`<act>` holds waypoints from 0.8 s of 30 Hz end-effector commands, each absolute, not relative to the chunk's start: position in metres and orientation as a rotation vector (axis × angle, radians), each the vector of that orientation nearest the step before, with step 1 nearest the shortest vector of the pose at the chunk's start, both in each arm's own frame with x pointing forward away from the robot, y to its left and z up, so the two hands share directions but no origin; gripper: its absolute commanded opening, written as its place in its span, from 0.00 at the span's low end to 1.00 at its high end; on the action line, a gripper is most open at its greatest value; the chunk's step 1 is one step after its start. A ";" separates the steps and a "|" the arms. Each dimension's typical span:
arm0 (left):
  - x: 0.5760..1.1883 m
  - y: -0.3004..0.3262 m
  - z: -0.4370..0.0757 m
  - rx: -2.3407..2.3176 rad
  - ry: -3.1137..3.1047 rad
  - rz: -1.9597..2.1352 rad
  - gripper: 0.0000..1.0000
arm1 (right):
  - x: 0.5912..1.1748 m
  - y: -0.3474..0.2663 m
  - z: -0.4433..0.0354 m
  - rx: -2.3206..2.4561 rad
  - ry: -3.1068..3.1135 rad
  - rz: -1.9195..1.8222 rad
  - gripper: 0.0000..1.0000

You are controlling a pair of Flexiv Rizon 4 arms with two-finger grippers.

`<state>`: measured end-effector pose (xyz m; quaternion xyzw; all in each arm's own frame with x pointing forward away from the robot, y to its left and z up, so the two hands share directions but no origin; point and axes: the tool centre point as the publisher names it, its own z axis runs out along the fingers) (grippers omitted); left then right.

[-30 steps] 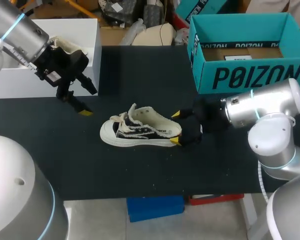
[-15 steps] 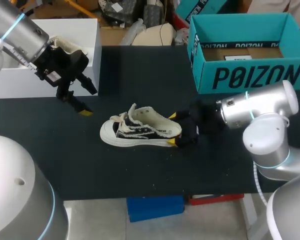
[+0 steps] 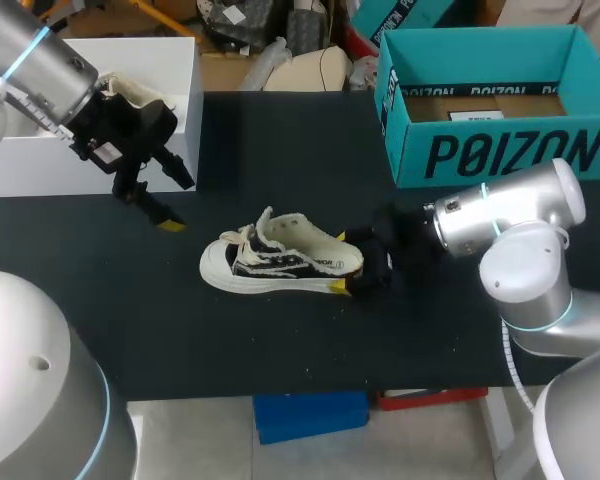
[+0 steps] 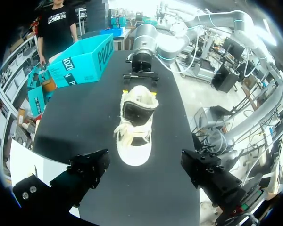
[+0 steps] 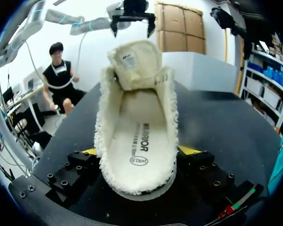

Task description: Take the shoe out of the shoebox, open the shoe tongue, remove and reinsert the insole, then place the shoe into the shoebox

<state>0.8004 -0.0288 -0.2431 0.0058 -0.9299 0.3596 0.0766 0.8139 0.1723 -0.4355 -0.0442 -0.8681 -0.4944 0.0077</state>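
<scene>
Since a second ago the right arm (image 3: 500, 215) has come forward toward the middle of the surface (image 3: 280, 140). The right fingers (image 3: 337, 288) now stand at the two sides of the heel, where before they were a little behind it. Neither the shoe (image 3: 280, 262) nor the left arm (image 3: 40, 55) has changed place.

The shoe stands on its sole near the middle of the black surface, outside the shoebox (image 3: 500, 155). Its toe points toward the left arm's side and its heel toward the right arm's side. The right fingers are spread open, with one yellow tip just beside each side of the heel, low by the sole. The right wrist view looks into the shoe from behind: the insole (image 5: 139, 146) lies flat inside, and the tongue (image 5: 134, 63) stands upright at the front of the opening.

The left fingers (image 3: 172, 224) are also spread and hold nothing. They hang over the left part of the surface, well apart from the toe and near a white box (image 3: 160, 60). In the left wrist view the shoe lies ahead of them, toe first, with the right arm behind its heel.

The shoebox is teal and open at the top. It stands at the far right corner of the surface, well apart from the shoe, and brown cardboard shows on its bottom.
</scene>
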 end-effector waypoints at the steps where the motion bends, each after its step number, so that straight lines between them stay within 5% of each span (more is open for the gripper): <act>1: 0.800 -0.029 -0.244 0.017 -2.791 1.080 1.00 | 0.815 0.173 -0.437 -0.137 -2.712 -1.545 0.00; 10: 0.800 -0.029 -0.244 0.017 -2.791 1.080 1.00 | 0.815 0.173 -0.437 -0.137 -2.712 -1.545 0.00; 24: 0.780 -0.073 -0.225 0.835 -2.764 0.875 1.00 | 0.815 0.173 -0.437 -0.137 -2.712 -1.545 0.00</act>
